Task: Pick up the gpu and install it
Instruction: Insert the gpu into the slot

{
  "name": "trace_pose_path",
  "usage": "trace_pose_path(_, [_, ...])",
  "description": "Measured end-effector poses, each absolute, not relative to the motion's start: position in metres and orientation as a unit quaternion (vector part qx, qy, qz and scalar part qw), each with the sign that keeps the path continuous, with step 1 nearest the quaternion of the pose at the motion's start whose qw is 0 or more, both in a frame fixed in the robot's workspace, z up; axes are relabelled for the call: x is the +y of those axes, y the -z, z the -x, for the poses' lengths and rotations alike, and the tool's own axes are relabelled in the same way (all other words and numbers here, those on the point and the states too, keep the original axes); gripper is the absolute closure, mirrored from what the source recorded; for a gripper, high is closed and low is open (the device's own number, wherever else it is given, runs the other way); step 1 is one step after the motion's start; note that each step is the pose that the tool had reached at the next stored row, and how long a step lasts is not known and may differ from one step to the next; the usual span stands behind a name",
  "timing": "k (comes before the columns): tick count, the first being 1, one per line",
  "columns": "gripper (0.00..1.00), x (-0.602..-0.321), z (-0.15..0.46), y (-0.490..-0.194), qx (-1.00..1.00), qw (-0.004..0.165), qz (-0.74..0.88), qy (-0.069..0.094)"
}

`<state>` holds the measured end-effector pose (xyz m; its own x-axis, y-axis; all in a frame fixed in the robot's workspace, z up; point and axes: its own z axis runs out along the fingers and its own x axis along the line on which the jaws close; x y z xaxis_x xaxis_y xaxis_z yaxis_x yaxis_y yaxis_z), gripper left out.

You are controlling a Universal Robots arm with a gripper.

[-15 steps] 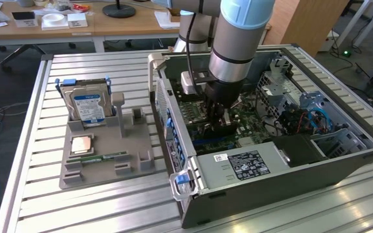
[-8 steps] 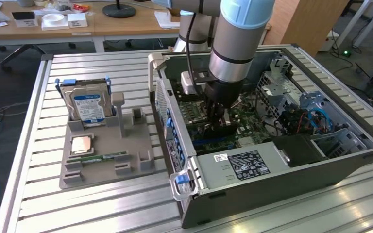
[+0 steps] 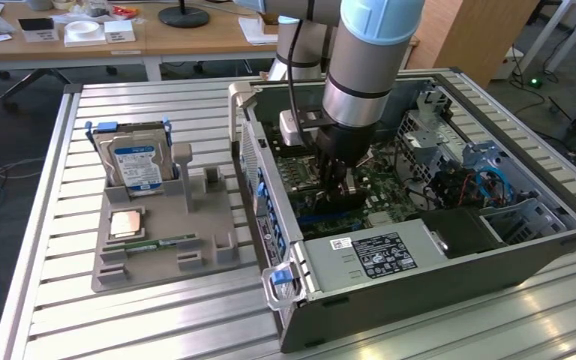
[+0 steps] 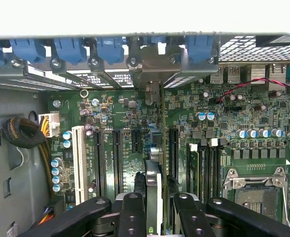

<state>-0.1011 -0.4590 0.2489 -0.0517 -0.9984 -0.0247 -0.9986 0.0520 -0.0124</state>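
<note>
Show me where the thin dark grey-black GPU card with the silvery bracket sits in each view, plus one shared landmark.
Exterior view: the gpu stands inside the open grey computer case, directly under the black gripper.
Wrist view: the gpu is edge-on, clasped by the gripper, its bracket reaching the row of blue clips.
Shared landmark: the green motherboard beneath the card.
</note>
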Motion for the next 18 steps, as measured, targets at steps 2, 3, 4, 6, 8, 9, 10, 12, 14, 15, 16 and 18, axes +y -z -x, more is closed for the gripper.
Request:
trace_pose_path(2, [0.74,-0.4590,0.1012,-0.2481,0.725,0.013,0.688,-0.004])
trace_pose_path(3, [0.74,-0.4590,0.1012,-0.2478,0.725,0.013,0.688,-0.004])
trace_pose_path(4, [0.74,-0.4590,0.1012,-0.2477,0.725,0.013,0.688,-0.004])
trace_pose_path(6, [0.74,-0.4590,0.1012,-0.2477,0.725,0.013,0.688,-0.004])
trace_pose_path(8, [0.74,-0.4590,0.1012,-0.2475,0.725,0.013,0.688,-0.004])
trace_pose_path(9, [0.74,-0.4589,0.1014,-0.2469,0.725,0.013,0.688,-0.004])
trace_pose_path(10, [0.74,-0.4589,0.1018,-0.2463,0.725,0.014,0.688,-0.004])
trace_pose_path(12, [0.74,-0.4590,0.1020,-0.2461,0.725,0.013,0.688,-0.004])
trace_pose_path(14, [0.74,-0.4590,0.1020,-0.2461,0.725,0.013,0.689,-0.004])
trace_pose_path(15, [0.74,-0.4590,0.1021,-0.2461,0.725,0.013,0.688,-0.004])
trace_pose_path(16, [0.74,-0.4590,0.1022,-0.2460,0.725,0.013,0.688,-0.004])
trace_pose_path(18, [0.74,-0.4590,0.1024,-0.2456,0.725,0.013,0.688,-0.004])
